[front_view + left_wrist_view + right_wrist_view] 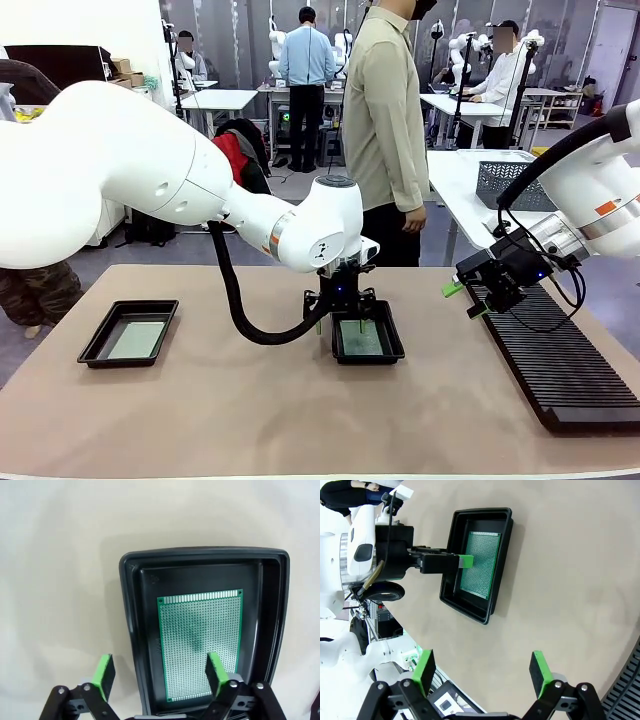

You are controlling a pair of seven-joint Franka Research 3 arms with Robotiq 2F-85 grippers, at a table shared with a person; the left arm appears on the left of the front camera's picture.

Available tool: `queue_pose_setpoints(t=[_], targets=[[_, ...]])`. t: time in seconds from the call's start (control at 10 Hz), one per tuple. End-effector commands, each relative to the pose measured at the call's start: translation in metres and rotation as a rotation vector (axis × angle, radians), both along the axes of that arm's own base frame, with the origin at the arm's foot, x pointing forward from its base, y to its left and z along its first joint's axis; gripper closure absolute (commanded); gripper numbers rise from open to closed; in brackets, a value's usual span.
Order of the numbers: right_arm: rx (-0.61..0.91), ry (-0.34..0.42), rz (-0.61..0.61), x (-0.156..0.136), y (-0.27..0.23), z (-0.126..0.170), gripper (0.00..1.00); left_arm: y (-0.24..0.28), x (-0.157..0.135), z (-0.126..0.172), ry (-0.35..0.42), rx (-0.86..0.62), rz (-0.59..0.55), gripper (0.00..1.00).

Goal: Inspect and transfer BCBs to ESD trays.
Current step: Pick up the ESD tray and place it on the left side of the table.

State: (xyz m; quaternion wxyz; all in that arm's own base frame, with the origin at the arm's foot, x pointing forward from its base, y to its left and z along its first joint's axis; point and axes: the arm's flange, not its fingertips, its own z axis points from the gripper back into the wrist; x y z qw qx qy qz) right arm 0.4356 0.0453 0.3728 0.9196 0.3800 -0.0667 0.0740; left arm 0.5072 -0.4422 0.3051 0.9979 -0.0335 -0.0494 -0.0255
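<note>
Trays first, from the front: one ESD tray with a pale BCB well to the left of the left pincer, a second tray directly under it holding a green BCB. The right pincer hangs released beside the ribbed rack. Left wrist: parted pads straddle the tray's left wall, nothing grasped; the board lies flat inside. Right wrist: spread, empty pincer over bare surface, that tray ahead.
</note>
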Motion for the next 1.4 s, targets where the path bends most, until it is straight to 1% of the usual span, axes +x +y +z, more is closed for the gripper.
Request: queue_pose_setpoints(t=[0.0, 0.1, 0.2, 0.3, 0.4, 0.5, 0.6, 0.7, 0.8, 0.9, 1.0, 1.1, 1.2, 1.3], targets=[[0.001, 0.005, -0.005, 0.0, 0.0, 0.0, 0.0, 0.007, -0.001, 0.002, 0.007, 0.0, -0.003, 0.12], [0.001, 0.005, -0.005, 0.0, 0.0, 0.0, 0.0, 0.01, -0.001, 0.002, 0.011, -0.004, -0.002, 0.22], [0.001, 0.005, -0.005, 0.0, 0.0, 0.0, 0.0, 0.011, 0.0, 0.001, 0.01, -0.005, -0.003, 0.24], [0.001, 0.005, -0.005, 0.0, 0.0, 0.0, 0.0, 0.014, -0.001, 0.002, 0.003, -0.014, 0.0, 0.35], [0.001, 0.005, -0.005, 0.0, 0.0, 0.0, 0.0, 0.016, -0.002, 0.003, -0.007, -0.021, 0.0, 0.38], [0.001, 0.005, -0.005, 0.0, 0.0, 0.0, 0.0, 0.017, -0.002, 0.003, -0.011, -0.026, 0.006, 0.48], [0.001, 0.005, -0.005, 0.0, 0.0, 0.0, 0.0, 0.019, -0.001, 0.003, -0.013, -0.033, 0.016, 0.51], [0.001, 0.005, -0.005, 0.0, 0.0, 0.0, 0.0, 0.02, -0.001, 0.003, -0.014, -0.036, 0.015, 0.61], [0.001, 0.005, -0.005, 0.0, 0.0, 0.0, 0.0, 0.02, 0.0, 0.004, -0.015, -0.039, 0.014, 0.64], [0.001, 0.005, -0.005, 0.0, 0.0, 0.0, 0.0, 0.02, 0.001, 0.004, -0.01, -0.04, 0.012, 0.74], [0.001, 0.005, -0.005, 0.0, 0.0, 0.0, 0.0, 0.019, 0.003, 0.002, -0.004, -0.039, 0.014, 0.77], [0.001, 0.005, -0.005, 0.0, 0.0, 0.0, 0.0, 0.02, 0.003, 0.002, -0.004, -0.044, 0.015, 0.88], [0.001, 0.005, -0.005, 0.0, 0.0, 0.0, 0.0, 0.02, 0.003, 0.002, -0.004, -0.047, 0.018, 0.9], [0.001, 0.005, -0.005, 0.0, 0.0, 0.0, 0.0, 0.021, 0.003, 0.003, -0.004, -0.049, 0.022, 1.0]])
